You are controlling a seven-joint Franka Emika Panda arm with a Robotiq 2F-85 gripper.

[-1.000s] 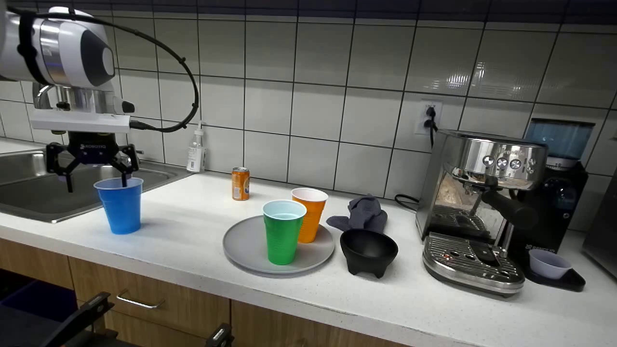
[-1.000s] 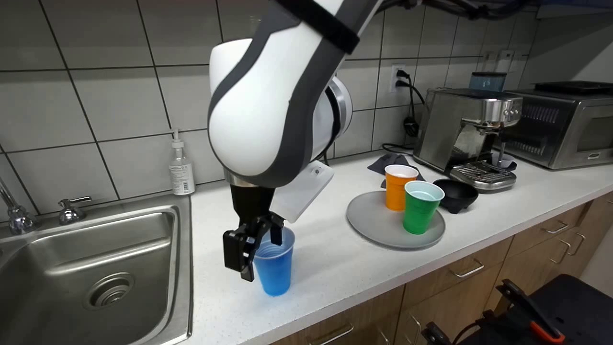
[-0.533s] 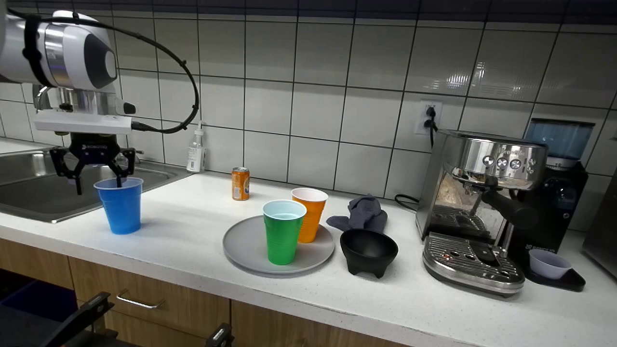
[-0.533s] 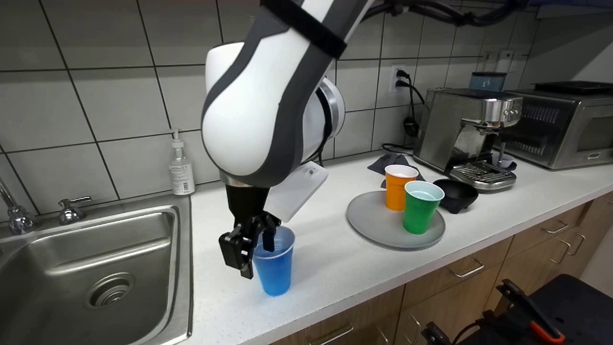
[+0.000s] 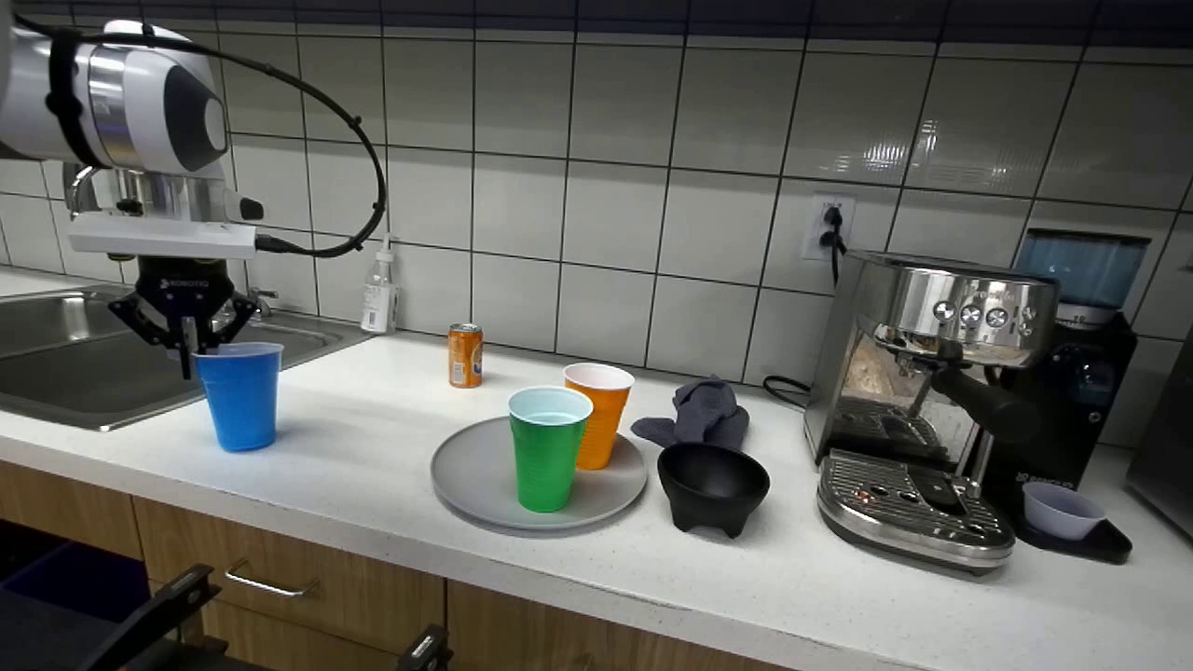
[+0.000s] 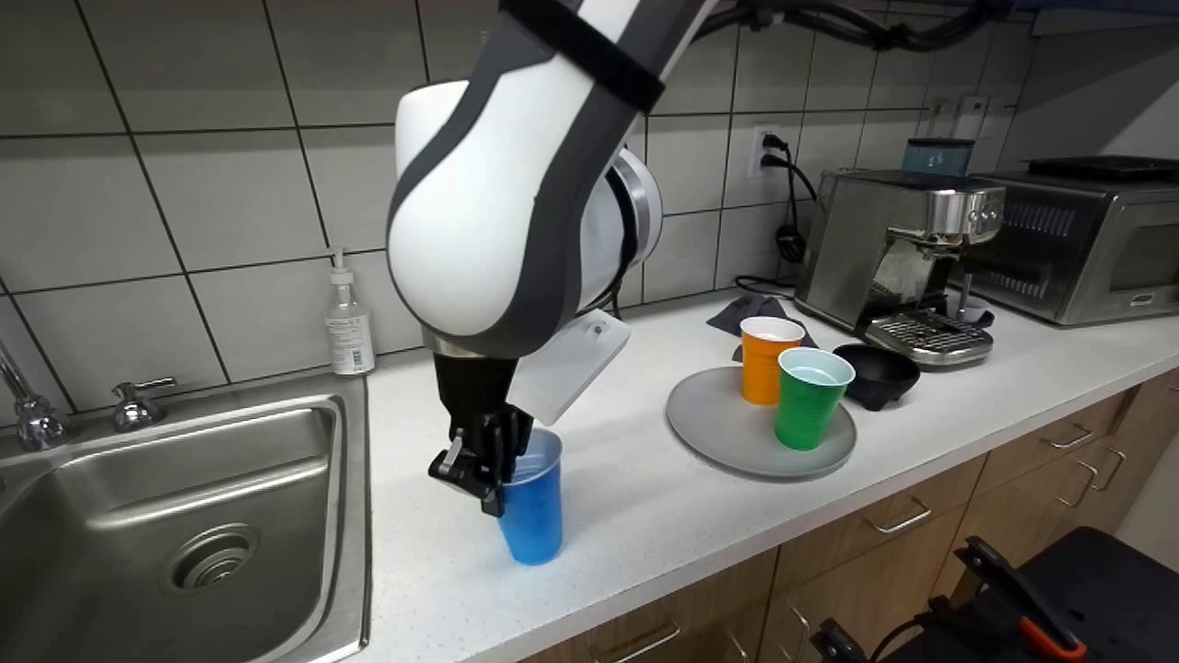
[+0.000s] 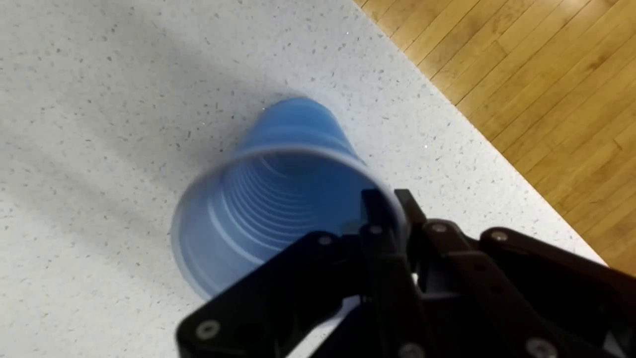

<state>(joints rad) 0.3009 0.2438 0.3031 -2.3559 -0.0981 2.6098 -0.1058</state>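
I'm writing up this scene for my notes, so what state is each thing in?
Blue cup, roughly upright
Gripper, shut on the blue cup's rim
Gray plate, lying flat
Green cup, upright on the plate
Orange cup, upright on the plate
Orange can, upright
Black bowl, right way up
Dark cloth, crumpled
Pump bottle, upright
Wooden drawer, shut
Plugs, in the wall outlet
Espresso machine, on or off unclear

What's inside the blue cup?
One finger of the end effector, clamping the blue cup by its wall with the other outside. Ribbed inner wall shows, no contents visible; the end effector hides part of the interior.
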